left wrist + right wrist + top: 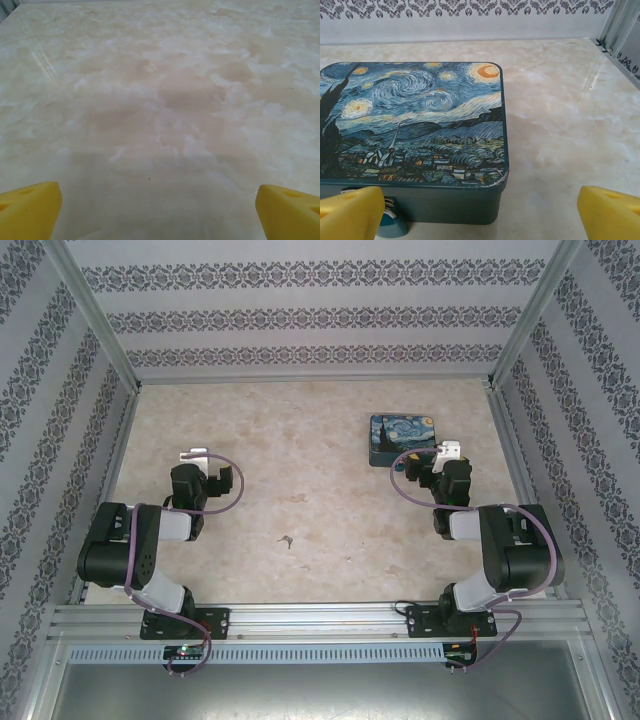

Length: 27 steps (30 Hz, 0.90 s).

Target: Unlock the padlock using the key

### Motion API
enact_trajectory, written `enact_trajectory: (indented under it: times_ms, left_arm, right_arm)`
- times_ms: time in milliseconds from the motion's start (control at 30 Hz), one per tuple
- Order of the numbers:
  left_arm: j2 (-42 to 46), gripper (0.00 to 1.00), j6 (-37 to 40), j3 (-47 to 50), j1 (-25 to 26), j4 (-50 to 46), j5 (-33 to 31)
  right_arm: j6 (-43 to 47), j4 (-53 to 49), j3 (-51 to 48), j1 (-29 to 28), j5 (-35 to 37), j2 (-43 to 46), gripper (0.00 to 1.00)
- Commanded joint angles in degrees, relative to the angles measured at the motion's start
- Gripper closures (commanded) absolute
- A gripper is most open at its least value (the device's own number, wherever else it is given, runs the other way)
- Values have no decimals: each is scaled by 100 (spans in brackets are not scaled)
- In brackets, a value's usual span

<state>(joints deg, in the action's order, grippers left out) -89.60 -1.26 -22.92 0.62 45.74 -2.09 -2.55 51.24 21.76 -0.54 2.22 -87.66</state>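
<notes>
Left gripper [159, 212]: the two yellow fingertips [30, 210] stand wide apart with bare marbled table [165, 100] between them and nothing held. It hangs low over the left half of the table.

Right gripper [480, 215]: the jaws are likewise spread and hold nothing. It faces the near wall of the blue painted tin [420, 110], which lies flat with its lid closed at the table's far right.

The padlock [391, 226] is a small blue-grey body with a glint of metal on top. It rests on the table against the tin's near wall, close to the middle of that wall, and is partly hidden behind one yellow fingertip [350, 212].

The key [287, 539] is a small brownish speck lying on the open table between the two arms, well apart from the tin. It is too small for its shape or heading to be made out.
</notes>
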Motion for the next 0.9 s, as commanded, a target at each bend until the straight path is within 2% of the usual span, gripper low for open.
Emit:
enact_trajectory:
  times_ms: [0, 867]
  left_arm:
    - [17, 0, 33, -64, -48, 212, 51]
    - [115, 0, -22, -103, -53, 87, -42]
  right_arm:
    - [110, 70, 30, -43, -73, 86, 2]
    - [59, 61, 10, -23, -41, 212, 2]
